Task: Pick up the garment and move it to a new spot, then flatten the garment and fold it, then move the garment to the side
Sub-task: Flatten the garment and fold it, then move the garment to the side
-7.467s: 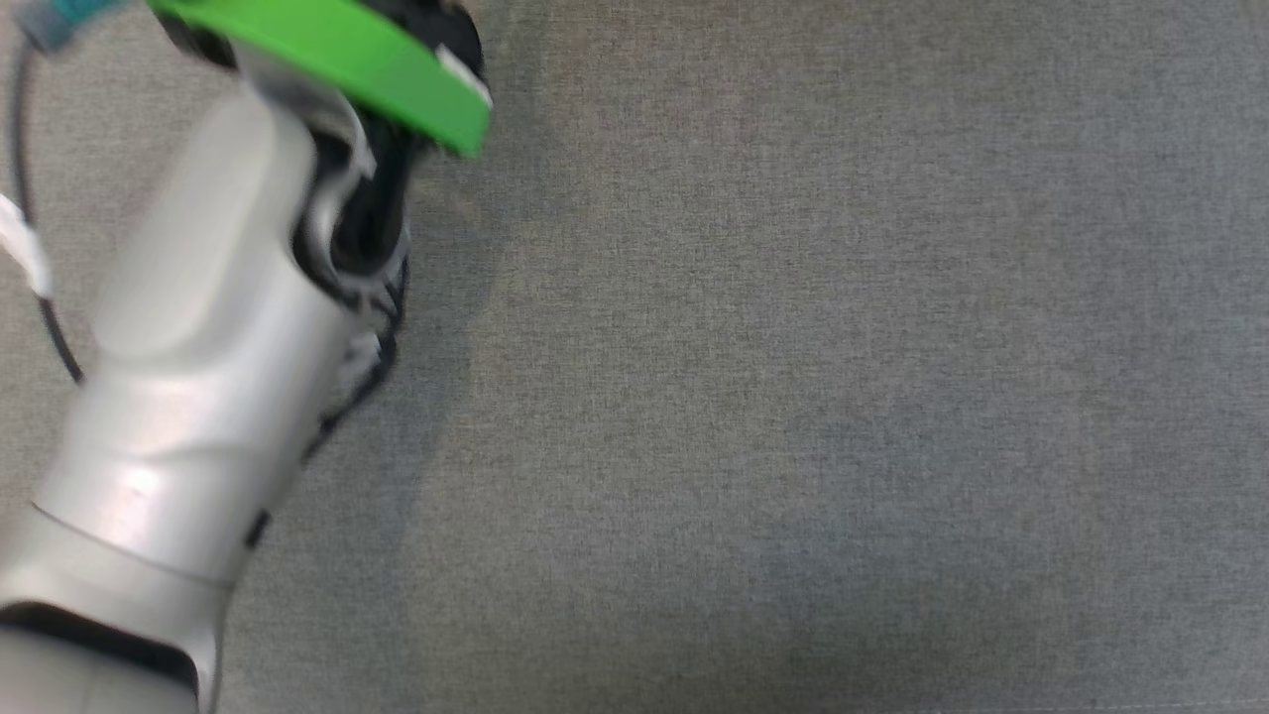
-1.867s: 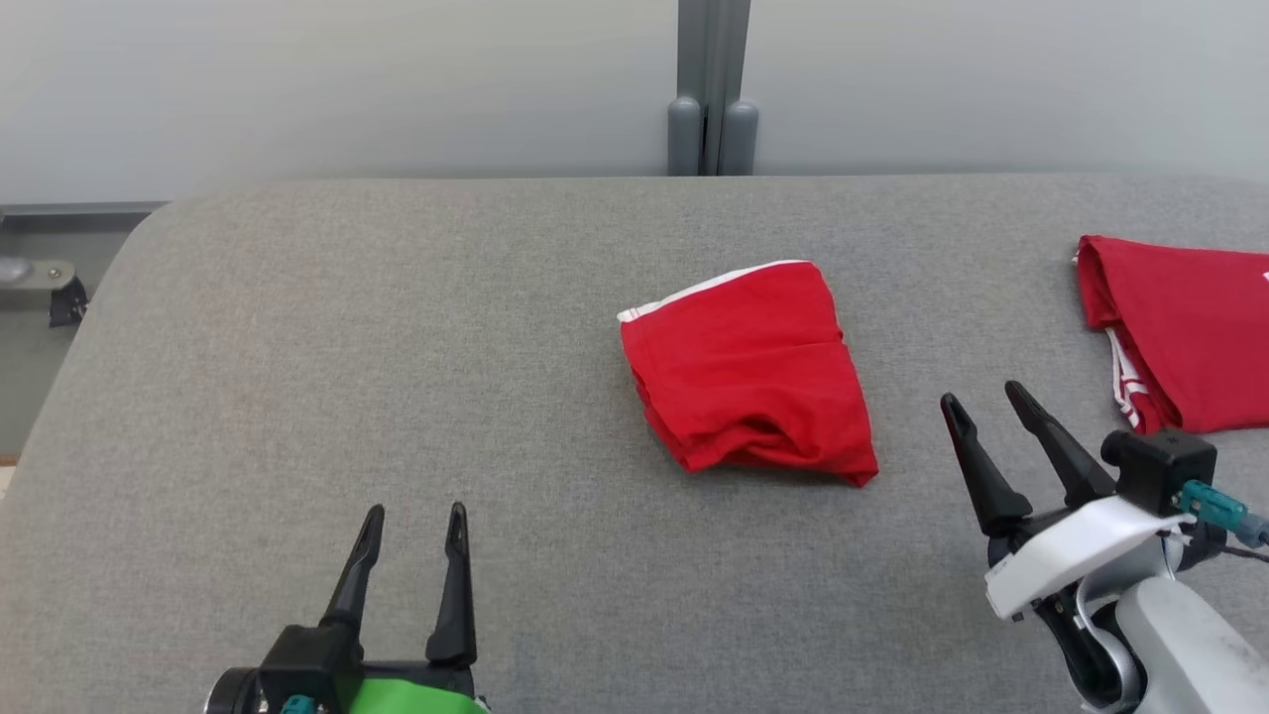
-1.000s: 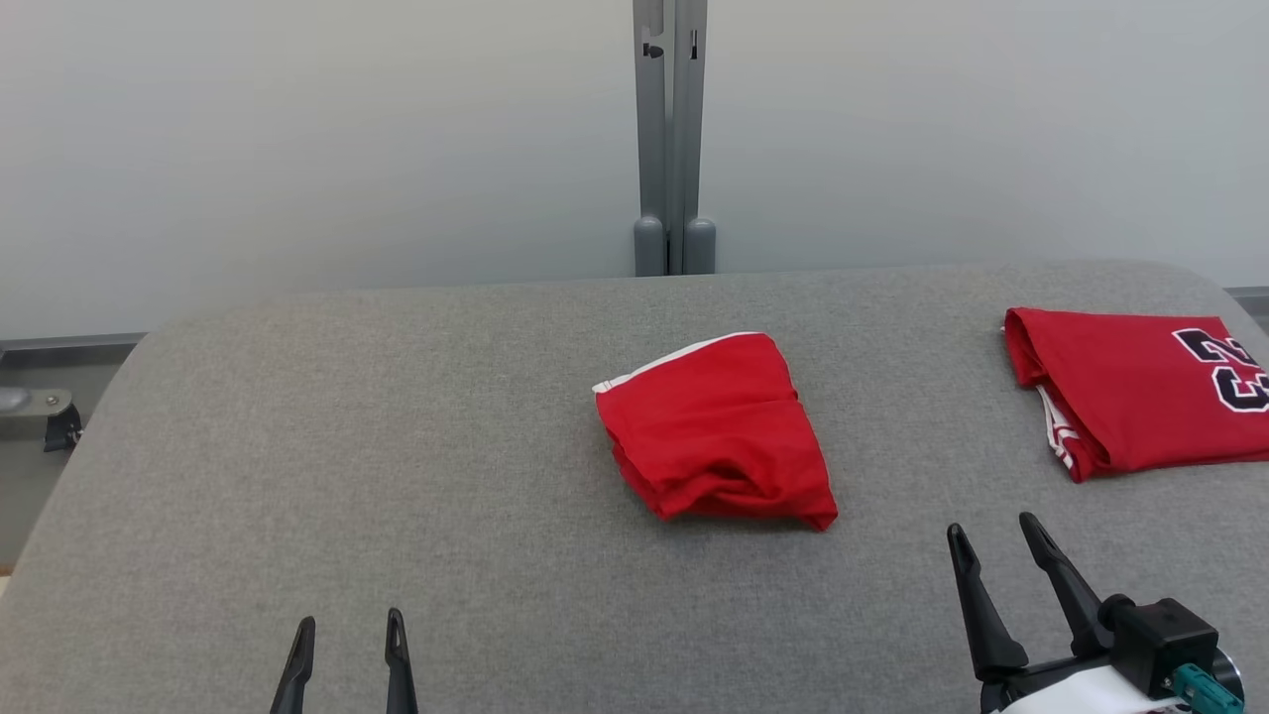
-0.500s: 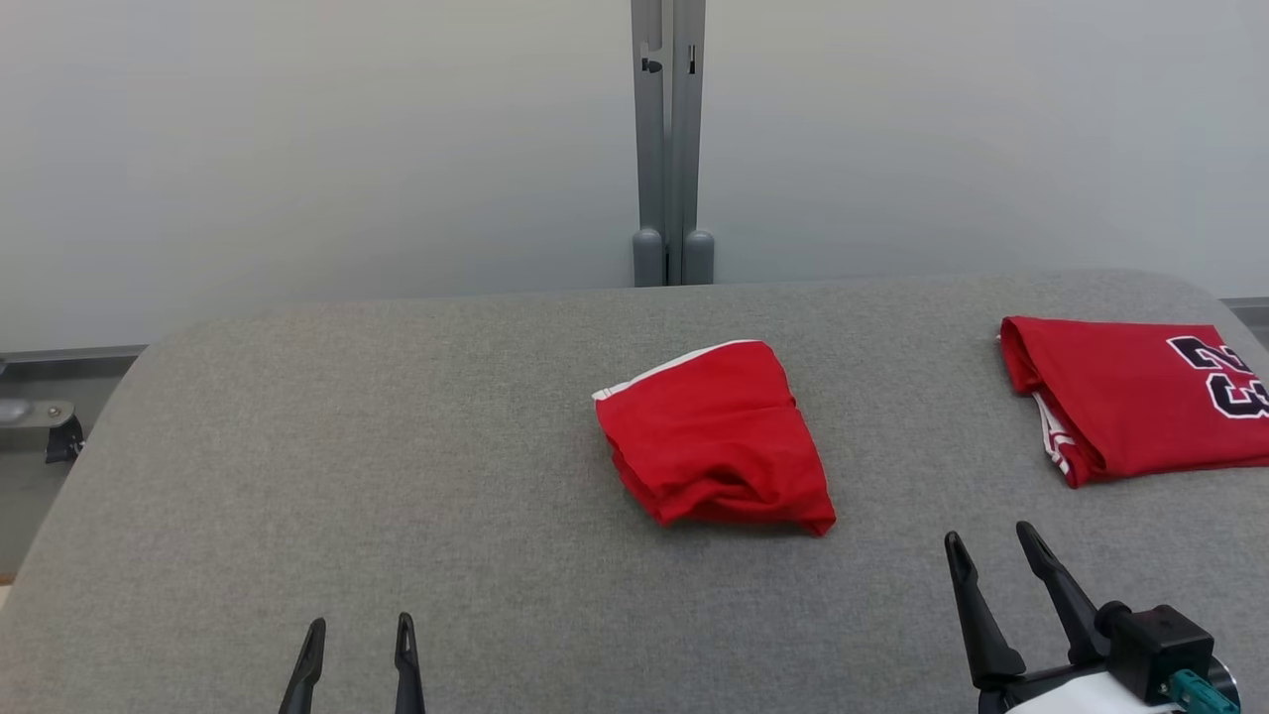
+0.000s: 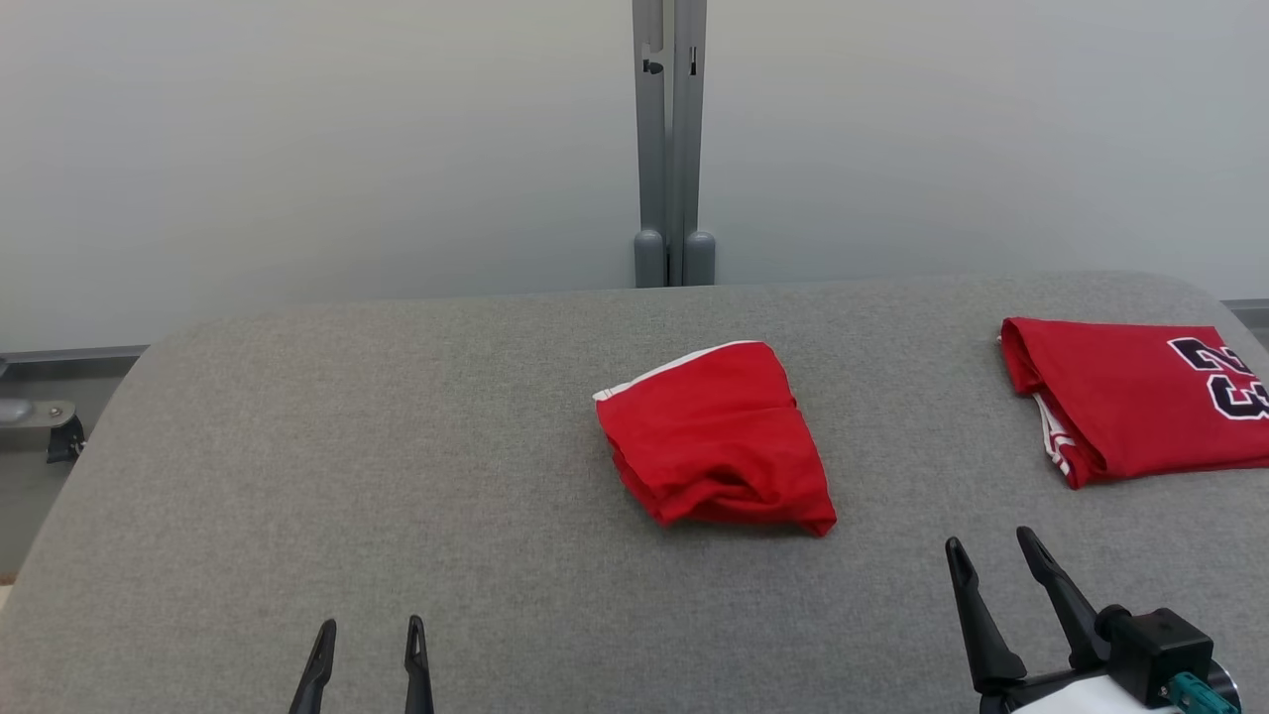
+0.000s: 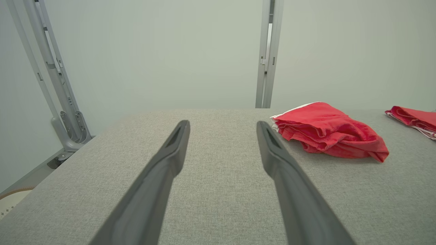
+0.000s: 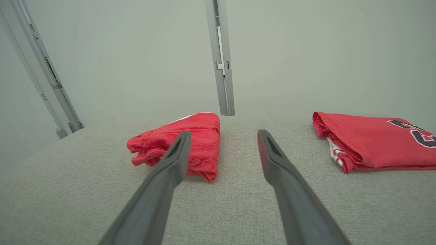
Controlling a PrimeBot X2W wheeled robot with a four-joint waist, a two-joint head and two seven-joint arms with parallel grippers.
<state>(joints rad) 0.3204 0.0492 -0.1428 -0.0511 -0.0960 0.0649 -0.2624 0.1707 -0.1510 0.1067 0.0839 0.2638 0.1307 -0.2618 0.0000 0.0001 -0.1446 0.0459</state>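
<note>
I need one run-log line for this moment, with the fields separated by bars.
left pincer: open, empty | right pincer: open, empty | red garment: bunched, middle of grey table | numbered jersey: folded, right side

Left hand [image 5: 372, 623], right hand [image 5: 988, 537]: fingers apart.

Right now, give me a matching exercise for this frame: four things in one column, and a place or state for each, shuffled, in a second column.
Column one
1. loosely folded plain red garment with a white edge
2. folded red jersey with dark numerals
3. left gripper with two dark fingers
4. grey metal post

Column two
A. behind the far edge of the grey fabric table
B. at the table's right end
C. open and empty, at the near left
D. near the table's middle

Pairs: 1-D, 2-B, 3-C, 4-A
</note>
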